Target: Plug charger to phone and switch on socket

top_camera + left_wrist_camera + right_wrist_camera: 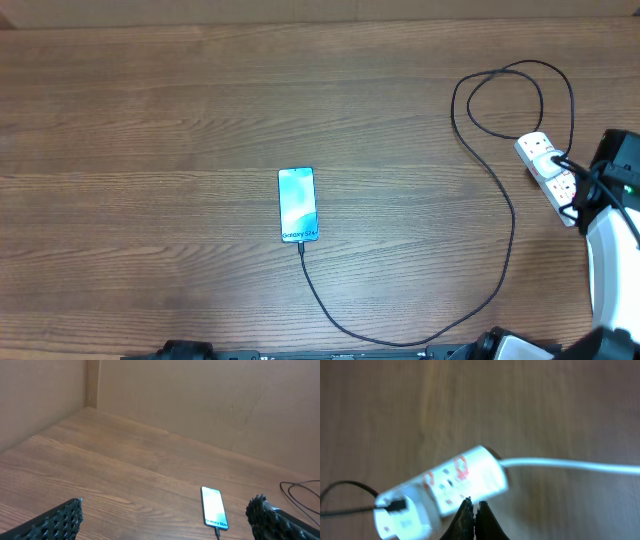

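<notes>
One slim rectangular phone (297, 204), thin black charger (514, 222) attached, on woodgrain table (150, 150).

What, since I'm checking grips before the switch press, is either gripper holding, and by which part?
Nothing is held. The left gripper is open and empty; the right gripper is shut, fingertips together with nothing between, at the white elongated power strip.

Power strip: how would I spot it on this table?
Look to the wooden table's right edge. There lies a long white power strip with red-marked switches. The only other device, the phone mid-table, is slim and blue-screened.
</notes>
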`<state>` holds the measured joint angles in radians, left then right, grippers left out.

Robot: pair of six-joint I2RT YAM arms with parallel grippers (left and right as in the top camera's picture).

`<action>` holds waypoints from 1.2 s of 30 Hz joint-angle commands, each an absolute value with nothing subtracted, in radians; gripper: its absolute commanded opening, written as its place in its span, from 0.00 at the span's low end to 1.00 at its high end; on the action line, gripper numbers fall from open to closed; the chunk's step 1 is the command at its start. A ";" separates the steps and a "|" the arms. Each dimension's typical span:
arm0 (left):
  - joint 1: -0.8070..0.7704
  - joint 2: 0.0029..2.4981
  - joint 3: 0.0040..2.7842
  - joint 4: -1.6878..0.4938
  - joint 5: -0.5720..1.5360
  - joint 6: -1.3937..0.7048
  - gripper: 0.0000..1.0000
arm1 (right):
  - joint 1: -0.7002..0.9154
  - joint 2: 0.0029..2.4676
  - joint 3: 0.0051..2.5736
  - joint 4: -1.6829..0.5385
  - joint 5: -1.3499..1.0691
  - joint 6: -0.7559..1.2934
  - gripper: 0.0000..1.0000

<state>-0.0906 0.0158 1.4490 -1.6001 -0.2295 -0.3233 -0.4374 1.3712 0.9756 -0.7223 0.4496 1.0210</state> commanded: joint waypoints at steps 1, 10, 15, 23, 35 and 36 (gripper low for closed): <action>-0.083 0.004 1.449 -1.599 -0.246 -0.337 1.00 | -0.439 1.439 0.983 -0.612 0.455 0.826 0.04; -0.083 0.004 1.449 -1.599 -0.246 -0.337 1.00 | -0.439 1.588 0.983 -0.410 0.429 0.572 0.04; -0.083 0.004 1.449 -1.597 -0.246 -0.337 1.00 | -0.439 1.655 0.983 -0.332 0.353 0.506 0.04; -0.083 0.004 1.449 -1.596 -0.246 -0.337 1.00 | -0.439 1.752 0.983 -0.255 0.294 0.384 0.04; -0.083 0.004 1.449 -1.592 -0.246 -0.338 1.00 | -0.439 1.800 0.982 -0.209 0.232 0.342 0.04; -0.083 0.004 1.449 -1.592 -0.246 -0.337 1.00 | -0.439 1.800 0.982 -0.207 0.224 0.342 0.04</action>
